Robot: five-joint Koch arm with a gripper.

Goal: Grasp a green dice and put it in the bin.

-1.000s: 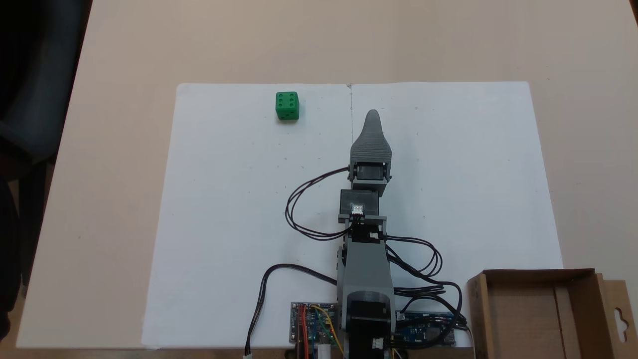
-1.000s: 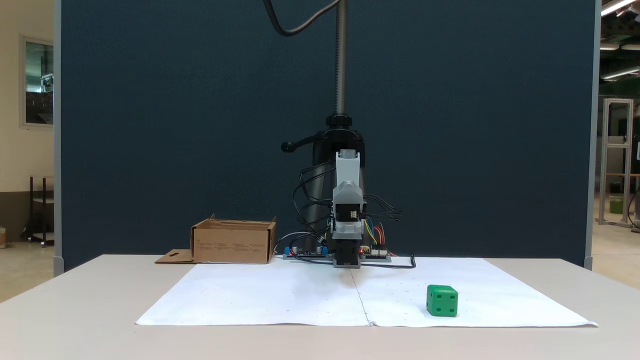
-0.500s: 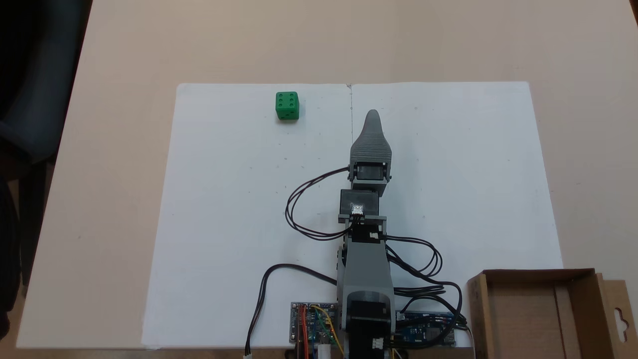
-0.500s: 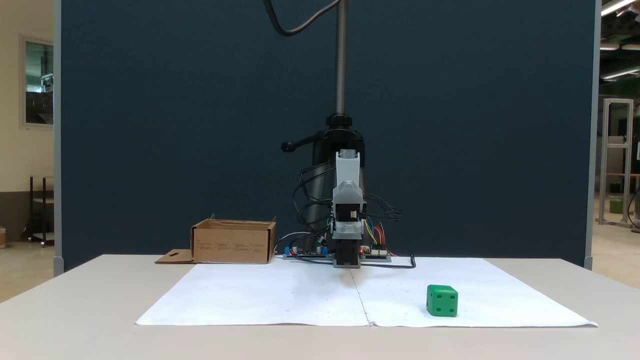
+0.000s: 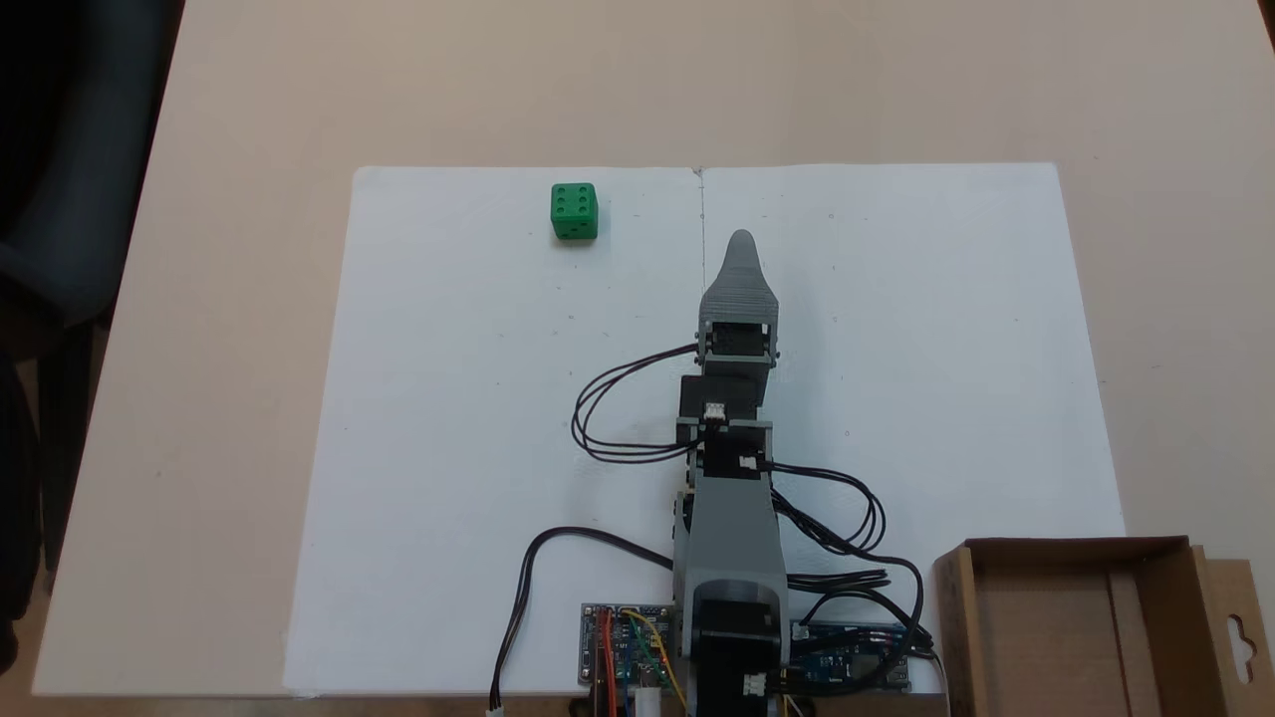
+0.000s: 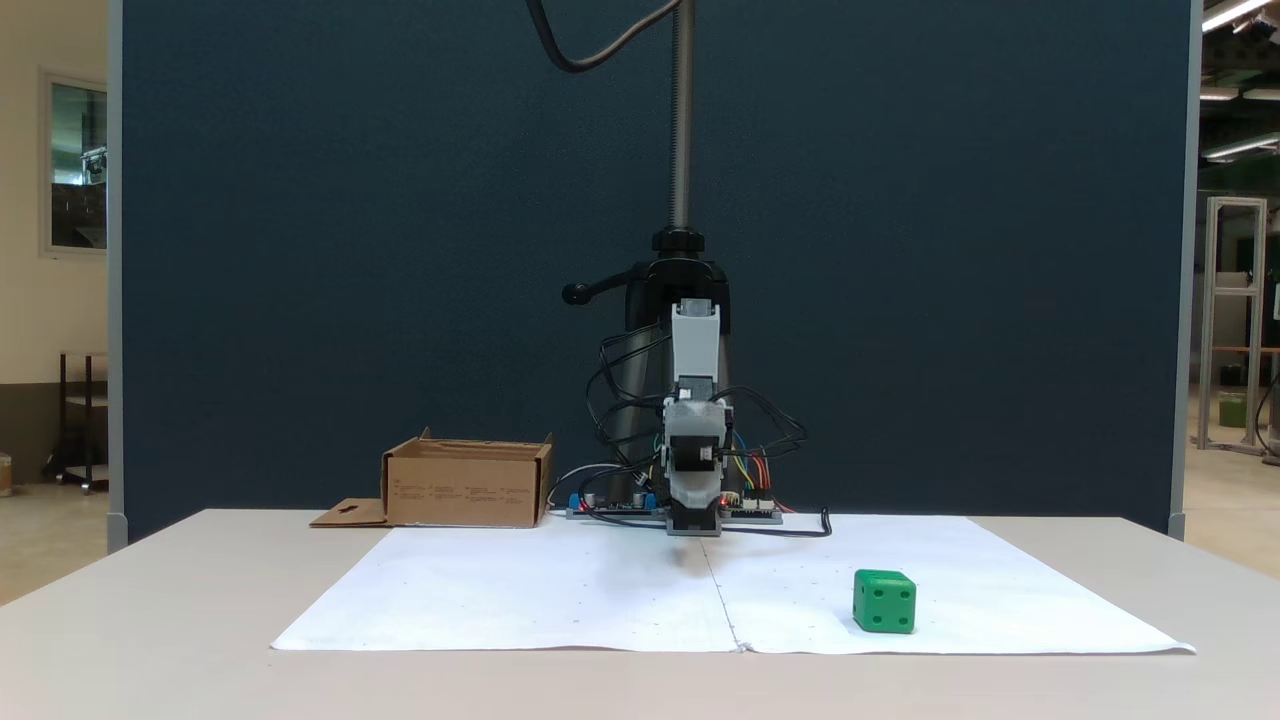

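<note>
Green dice [image 5: 574, 211] on white paper [image 5: 448, 398], well apart from gripper [image 5: 742, 242]

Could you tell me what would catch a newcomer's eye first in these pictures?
Most striking is the bright green dice, alone near the far edge of the white paper sheet, six pips up in the top-down fixed view. Next comes the grey arm along the sheet's centre crease, its gripper pointing away from the base, well apart from the dice. The brown cardboard bin sits beside the arm's base, with nothing visible inside.
</note>
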